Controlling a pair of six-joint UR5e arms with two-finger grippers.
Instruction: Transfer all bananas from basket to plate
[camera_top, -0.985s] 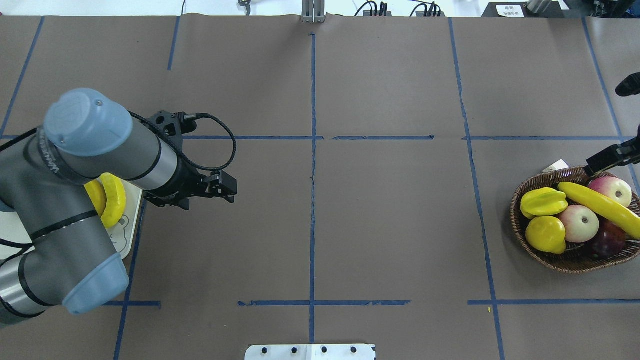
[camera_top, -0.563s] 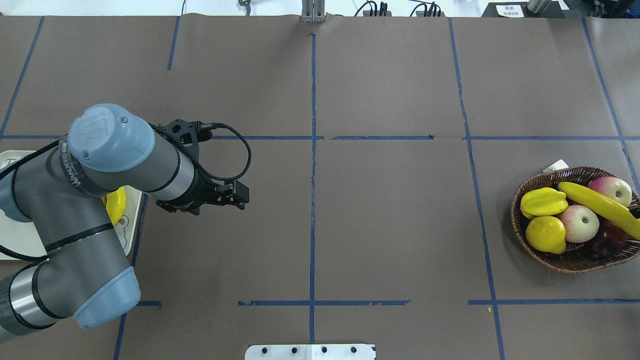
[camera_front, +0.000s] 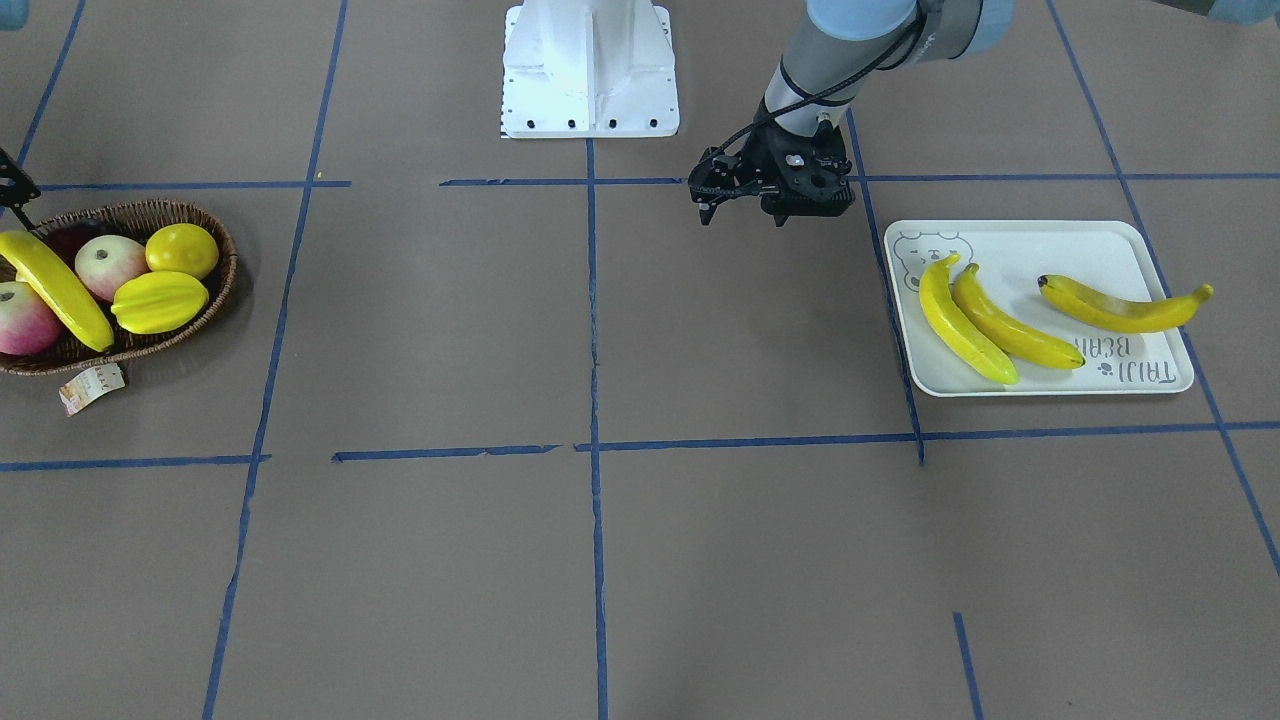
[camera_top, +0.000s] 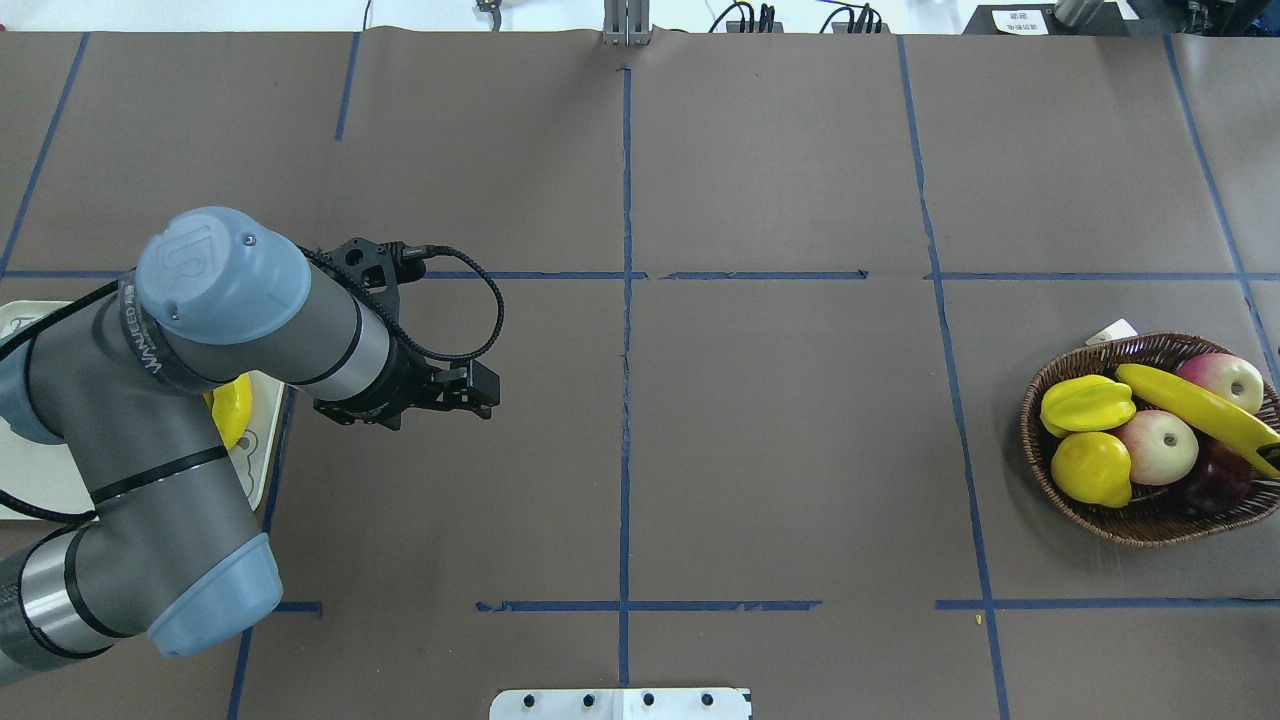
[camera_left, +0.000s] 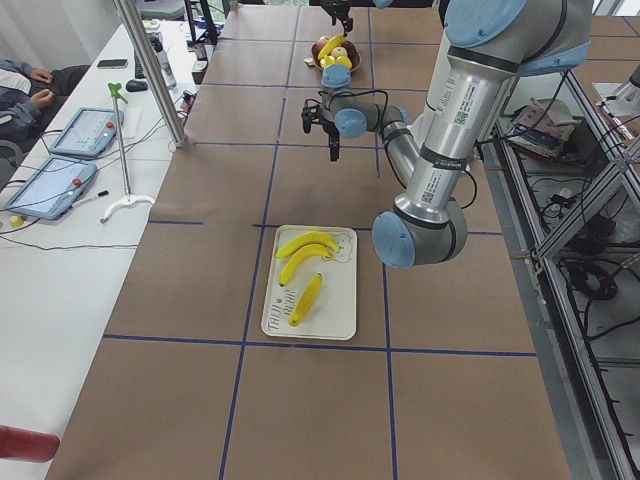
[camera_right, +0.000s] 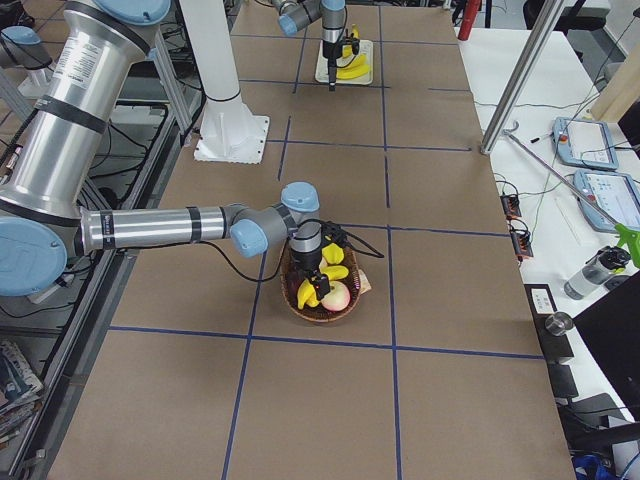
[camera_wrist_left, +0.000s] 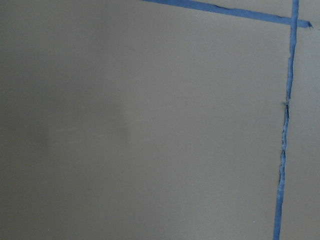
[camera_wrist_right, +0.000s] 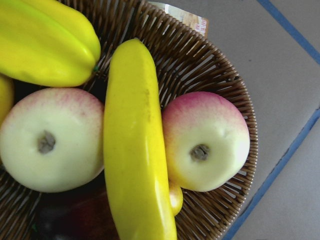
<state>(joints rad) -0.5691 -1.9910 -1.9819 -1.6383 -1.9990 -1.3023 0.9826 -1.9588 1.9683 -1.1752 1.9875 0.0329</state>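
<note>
Right wrist-mounted view: banana (camera_wrist_right: 132, 150) in basket (camera_wrist_right: 220, 90), straight beneath right gripper (camera_right: 318, 283); grip width indiscernible.

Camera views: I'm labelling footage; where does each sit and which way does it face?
Front-facing: across the table, facing the robot, steeply down; base, left arm, left claw.
Overhead: behind the robot, looking forward and down; mainly left arm.
Exterior left: table end by the plate, looking along; left arm near.
Exterior right: opposite end; right arm near, right claw over basket.
Left wrist: down on bare table; no robot parts.
Right wrist: down on the banana in the basket; none.
Front-facing and overhead share the basket.
</note>
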